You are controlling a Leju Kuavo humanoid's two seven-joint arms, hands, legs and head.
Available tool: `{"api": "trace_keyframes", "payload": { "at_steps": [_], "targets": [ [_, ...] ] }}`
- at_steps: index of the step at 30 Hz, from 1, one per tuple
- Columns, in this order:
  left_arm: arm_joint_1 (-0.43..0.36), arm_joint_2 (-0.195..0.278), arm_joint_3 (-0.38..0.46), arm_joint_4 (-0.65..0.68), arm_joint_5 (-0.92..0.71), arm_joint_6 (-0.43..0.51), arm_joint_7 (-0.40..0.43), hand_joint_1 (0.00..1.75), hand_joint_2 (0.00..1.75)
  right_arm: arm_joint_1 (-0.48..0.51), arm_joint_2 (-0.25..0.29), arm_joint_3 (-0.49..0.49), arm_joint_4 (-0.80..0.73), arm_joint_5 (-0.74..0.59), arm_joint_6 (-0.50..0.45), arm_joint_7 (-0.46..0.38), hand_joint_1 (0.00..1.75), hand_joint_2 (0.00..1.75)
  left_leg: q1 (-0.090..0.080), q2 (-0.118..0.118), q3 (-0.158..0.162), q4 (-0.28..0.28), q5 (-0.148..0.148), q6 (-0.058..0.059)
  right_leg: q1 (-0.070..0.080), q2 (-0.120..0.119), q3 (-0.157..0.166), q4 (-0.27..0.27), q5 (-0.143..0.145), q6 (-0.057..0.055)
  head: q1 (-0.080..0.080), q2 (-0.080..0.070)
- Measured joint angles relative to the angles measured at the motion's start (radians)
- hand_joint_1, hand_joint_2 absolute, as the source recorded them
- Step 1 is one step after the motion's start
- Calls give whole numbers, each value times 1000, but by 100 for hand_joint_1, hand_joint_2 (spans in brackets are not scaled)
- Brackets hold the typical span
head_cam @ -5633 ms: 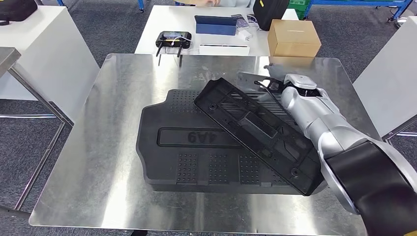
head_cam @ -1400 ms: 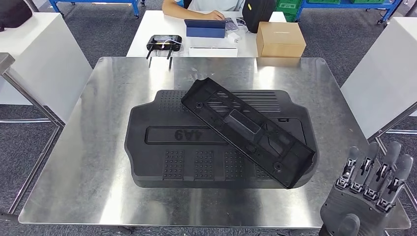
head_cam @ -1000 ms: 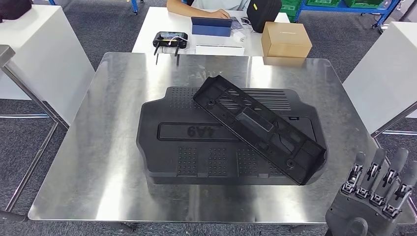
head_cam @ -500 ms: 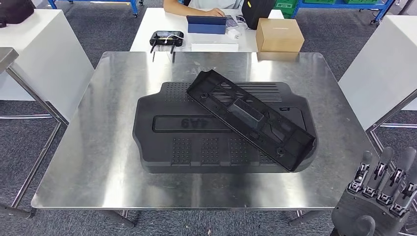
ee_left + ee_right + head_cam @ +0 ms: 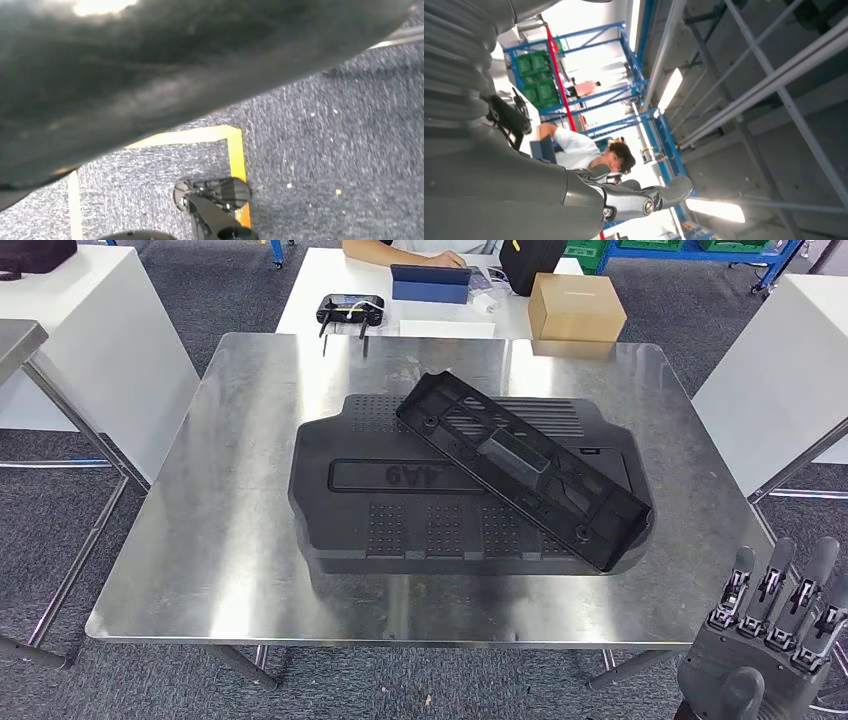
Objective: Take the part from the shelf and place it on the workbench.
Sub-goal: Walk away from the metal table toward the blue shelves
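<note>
right hand (image 5: 765,640) is now raised by the workbench's near right corner, fingers apart and empty, having let go of the long black part (image 5: 520,468), which lies diagonally on the big black panel (image 5: 400,510); the placing looks finished. beyond are a cardboard box (image 5: 576,306) and a seated person (image 5: 400,250), nothing blocking; the left hand's state i cannot tell.

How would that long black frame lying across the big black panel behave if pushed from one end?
The long black frame looks like rigid ribbed plastic, so probably stiff and fairly light. Resting slantwise on the big black panel, it would likely slide or pivot rather than roll.
</note>
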Motion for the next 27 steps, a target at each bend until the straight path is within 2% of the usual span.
{"api": "trace_keyframes", "payload": {
  "at_steps": [2,4,5,6,7,8,9,10,11,12,14,15,16,17,19,20,21,22,23,25,26,27],
  "targets": [
    [-1,0,0,0,-2,1,0,0,0,0,3,-7,4,1,13,11,0,175,1,3,-18,-2,15,15,-1,1,-42,90,-62,-8,4,0],
    [-1,1,0,0,-7,2,0,0,0,-1,8,-14,11,1,25,22,0,175,-1,5,-41,-2,29,20,-2,1,-90,219,-129,-14,7,0],
    [-1,1,0,0,-10,2,0,0,0,-1,10,-17,15,1,28,28,0,175,-1,5,-52,-1,37,20,-2,1,-97,256,-144,-11,7,0],
    [-1,1,0,0,-11,2,0,0,0,-1,12,-19,20,1,29,35,0,175,-2,6,-62,-1,44,18,-1,1,-86,256,-142,-5,6,0],
    [-1,1,0,0,-12,2,0,0,0,-1,14,-21,24,2,30,45,0,175,-2,6,-70,-1,52,16,-1,1,-52,215,-128,2,6,0],
    [-1,1,0,0,-13,2,0,0,0,-2,16,-22,30,2,29,56,0,175,-1,6,-78,-1,59,13,-1,1,-1,143,-108,8,7,0],
    [-1,1,0,0,-14,2,0,0,0,-4,18,-23,36,3,25,70,0,175,-2,5,-83,-1,66,8,0,1,53,63,-94,10,7,0],
    [-1,1,0,0,-16,2,-1,0,0,-6,20,-23,44,3,21,85,0,175,-3,5,-87,-2,73,3,3,1,95,3,-81,9,5,0],
    [-1,1,0,0,-16,2,-1,0,0,-7,21,-23,52,4,15,97,0,175,-3,4,-88,-3,80,-4,6,2,116,-34,-76,5,5,0],
    [-2,1,0,0,-17,2,-1,0,0,-8,23,-23,61,5,9,109,0,175,-3,5,-88,-5,87,-11,10,2,119,-46,-74,0,4,0],
    [-1,1,0,0,-18,2,0,0,0,-8,25,-23,82,5,-3,127,0,175,0,5,-87,-10,98,-26,8,2,107,-50,-61,-14,4,0],
    [0,1,0,0,-19,2,0,0,0,-8,27,-24,97,6,-10,138,0,175,1,5,-90,-4,89,-31,6,1,103,-53,-52,-21,3,0],
    [1,2,0,0,-21,1,0,0,0,-7,29,-24,113,5,-17,149,0,175,2,5,-98,18,61,-35,2,-1,97,-56,-43,-30,1,0],
    [2,3,0,0,-24,0,0,0,0,-7,31,-25,129,5,-24,161,0,175,3,5,-109,55,21,-37,-2,-2,90,-58,-34,-36,-1,0],
    [3,3,0,0,-31,-1,0,0,0,-7,33,-27,170,1,-34,190,0,175,3,5,-136,175,-74,-39,1,-4,73,-56,-19,-45,-4,0],
    [3,3,0,0,-34,-2,0,0,0,-7,34,-27,190,-2,-38,202,0,175,3,5,-141,225,-99,-41,3,-5,65,-54,-13,-45,-5,0],
    [3,4,0,0,-36,-2,0,0,0,-7,35,-28,212,-5,-41,213,0,175,3,6,-134,252,-106,-42,4,-6,56,-51,-6,-44,-4,0],
    [3,5,0,0,-39,-3,0,0,0,-7,35,-28,231,-6,-43,220,0,175,4,6,-109,241,-91,-43,4,-6,48,-47,-1,-41,-4,0],
    [3,6,0,0,-40,-3,0,0,0,-7,35,-29,249,-8,-46,225,0,175,5,6,-65,190,-66,-44,2,-6,41,-41,3,-38,-5,0],
    [1,7,0,0,-45,-6,-1,0,0,-8,35,-31,278,-8,-51,235,0,175,6,4,25,61,-39,-43,3,-7,25,-26,8,-31,-5,0],
    [1,8,0,0,-47,-8,-1,0,0,-8,35,-33,289,-8,-55,240,0,175,4,2,50,18,-37,-40,5,-7,18,-19,11,-27,-4,0],
    [1,8,0,0,-49,-9,-2,0,0,-9,35,-35,299,-7,-58,243,0,175,1,0,57,0,-40,-35,6,-8,12,-15,15,-20,-5,0]
  ]
}}
